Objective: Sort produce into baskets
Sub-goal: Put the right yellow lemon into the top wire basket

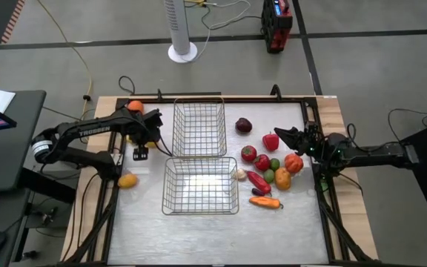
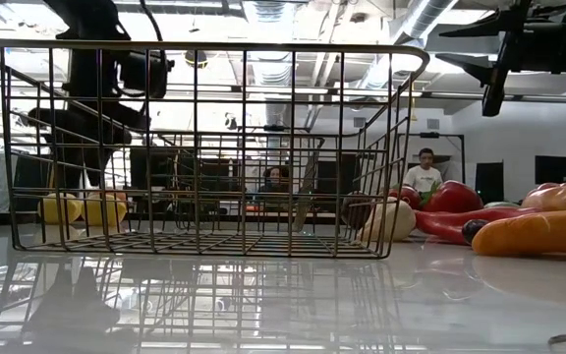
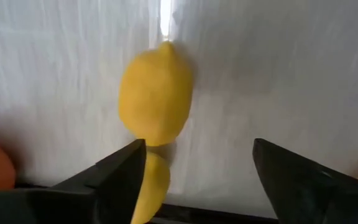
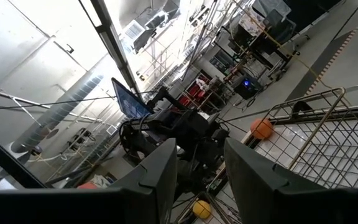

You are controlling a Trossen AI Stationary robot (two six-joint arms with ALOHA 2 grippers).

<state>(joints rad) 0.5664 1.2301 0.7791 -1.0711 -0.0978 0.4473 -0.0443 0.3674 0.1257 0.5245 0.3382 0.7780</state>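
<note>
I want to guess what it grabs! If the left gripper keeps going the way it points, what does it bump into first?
Most likely the lemon. The left gripper has its jaws open and aimed at it. How far off it lies is unclear.

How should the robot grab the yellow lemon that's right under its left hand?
Grab the lemon across its fat middle, coming straight down from above. It lies on its side on the table, its pointed ends sticking out lengthwise, so the middle is the widest, steadiest part. The left gripper is open above it, but its fingers sit a bit off to one side, so it probably needs to centre first.
</note>
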